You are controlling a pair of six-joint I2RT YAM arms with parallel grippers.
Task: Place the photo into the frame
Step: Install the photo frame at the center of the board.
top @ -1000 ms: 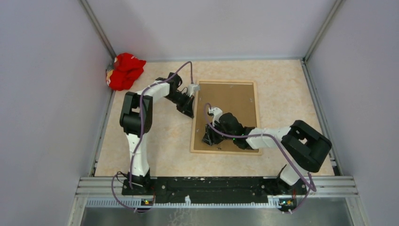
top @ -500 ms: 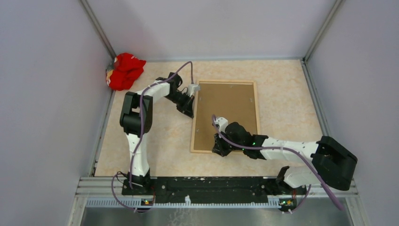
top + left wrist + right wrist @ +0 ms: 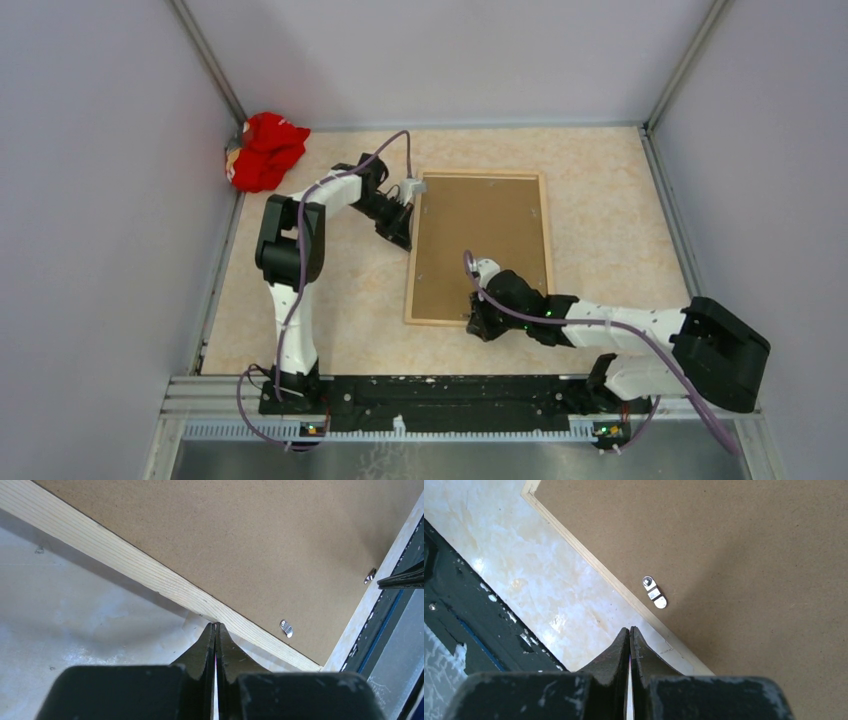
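The light-wood frame (image 3: 413, 270) lies flat on the table with the brown backing board (image 3: 485, 235) set in it. The photo is hidden. My left gripper (image 3: 405, 238) is shut and empty; in the left wrist view its tips (image 3: 215, 626) touch the outer side of the frame's wooden rail (image 3: 125, 560). My right gripper (image 3: 476, 326) is shut and empty at the frame's near edge; in the right wrist view its tips (image 3: 629, 629) sit just outside the thin frame rail (image 3: 589, 565), near a small metal tab (image 3: 654, 592) on the backing board (image 3: 734, 555).
A red cloth (image 3: 265, 150) lies in the back left corner. A black base rail (image 3: 450, 390) runs along the near edge. Grey walls close in the table on three sides. Another metal tab (image 3: 286, 628) sits on the board near the left gripper.
My right arm has pulled back from over the front left part of the backing board to the frame's near edge. The left arm has not moved.
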